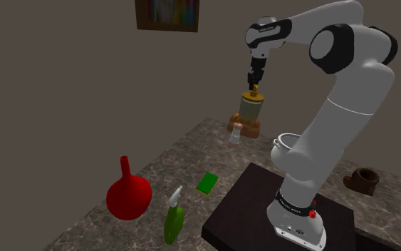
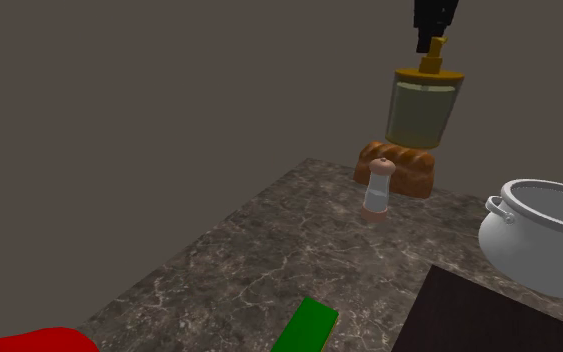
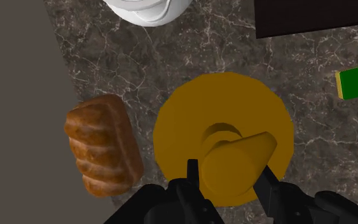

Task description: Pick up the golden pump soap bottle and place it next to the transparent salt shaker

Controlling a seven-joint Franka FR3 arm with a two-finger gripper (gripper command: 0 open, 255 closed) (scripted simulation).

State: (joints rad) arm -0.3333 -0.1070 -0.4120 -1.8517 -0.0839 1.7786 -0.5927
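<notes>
The big dark stone worktop (image 2: pixel 259 250) lay under the white arm (image 1: pixel 348 93), and a grey pot (image 2: pixel 539 240) sat on it. A brown loaf of bread (image 2: pixel 414 172) lay by its far edge, and the soap bottle (image 2: pixel 424 110) with the golden top hung in the air close above the loaf. The black hand (image 2: pixel 431 40) was clenched on the bottle's pump, and the little salt shaker (image 2: pixel 378 192) stood on the worktop just in front of the loaf, lower than the bottle.

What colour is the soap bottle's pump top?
Golden yellow pump top, clearest in the wrist view.
</notes>
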